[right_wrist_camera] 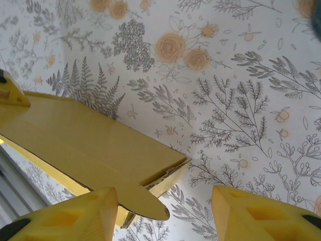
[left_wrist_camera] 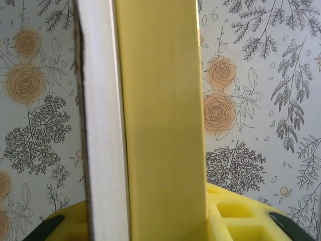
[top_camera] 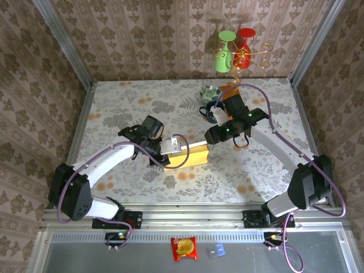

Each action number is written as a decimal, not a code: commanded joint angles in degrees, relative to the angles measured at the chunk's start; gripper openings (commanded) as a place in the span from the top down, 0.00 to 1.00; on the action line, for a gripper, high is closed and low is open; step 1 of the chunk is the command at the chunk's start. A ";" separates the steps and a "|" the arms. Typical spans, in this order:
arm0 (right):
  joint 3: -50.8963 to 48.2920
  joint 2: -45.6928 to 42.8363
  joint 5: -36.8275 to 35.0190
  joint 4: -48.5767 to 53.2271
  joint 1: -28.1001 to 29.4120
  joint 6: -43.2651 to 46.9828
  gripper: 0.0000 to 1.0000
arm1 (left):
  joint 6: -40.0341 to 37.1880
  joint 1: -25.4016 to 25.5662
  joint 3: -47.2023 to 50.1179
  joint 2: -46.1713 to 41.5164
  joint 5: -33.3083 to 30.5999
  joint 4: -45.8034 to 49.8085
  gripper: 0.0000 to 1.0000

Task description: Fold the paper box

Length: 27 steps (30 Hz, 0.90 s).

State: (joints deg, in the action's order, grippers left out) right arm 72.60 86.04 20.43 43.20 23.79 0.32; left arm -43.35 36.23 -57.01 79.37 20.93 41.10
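The paper box (top_camera: 192, 154), yellow with a whitish inside, lies partly folded at the middle of the table. My left gripper (top_camera: 164, 149) is at its left end, shut on it. In the left wrist view a yellow panel with a whitish flap (left_wrist_camera: 160, 125) stands upright between the fingers (left_wrist_camera: 235, 216) of the left gripper (left_wrist_camera: 150, 228). My right gripper (top_camera: 211, 135) hovers over the box's right end. It is open (right_wrist_camera: 163, 216), and the paper box's (right_wrist_camera: 85, 145) rounded tab reaches toward its left finger (right_wrist_camera: 75, 216) without being pinched.
A blue mug (top_camera: 213, 112), a patterned bowl (top_camera: 210, 92) and an orange-brown board (top_camera: 231, 96) sit behind the right gripper. Green and red cups hang on a gold stand (top_camera: 234, 52) at the back. A snack packet (top_camera: 183, 248) lies below the table's front rail.
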 commanded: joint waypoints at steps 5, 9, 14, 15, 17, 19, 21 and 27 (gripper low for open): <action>0.90 0.88 7.94 3.65 0.43 4.17 0.48 | -2.11 -0.37 -0.17 -0.71 1.66 0.71 0.73; 0.66 1.23 7.89 3.82 0.55 4.17 0.53 | -1.98 -0.47 -0.19 -0.56 1.88 0.60 0.73; 0.53 1.04 6.70 4.19 0.64 4.08 0.57 | -1.80 -0.46 -0.36 -0.14 1.92 0.36 0.73; 0.46 0.88 6.64 4.20 0.74 4.08 0.58 | -1.82 -0.50 -0.46 -0.03 1.85 0.31 0.73; 0.23 0.61 6.18 4.26 0.85 3.91 0.60 | -1.76 -0.48 -0.61 0.01 1.84 0.27 0.73; 0.18 0.45 5.11 4.52 0.99 3.80 0.61 | -1.64 -0.61 -0.56 -0.01 1.84 0.08 0.73; 0.09 0.35 4.45 4.82 1.23 3.94 0.64 | -1.63 -0.54 -0.40 -0.01 1.88 -0.03 0.73; 0.17 -0.32 2.41 5.47 1.94 4.12 0.69 | -1.49 -0.63 -0.29 0.12 1.84 -0.35 0.73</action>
State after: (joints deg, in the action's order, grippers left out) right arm 72.82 86.54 25.10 45.76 25.21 3.27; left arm -43.77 36.23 -57.01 79.40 21.02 41.17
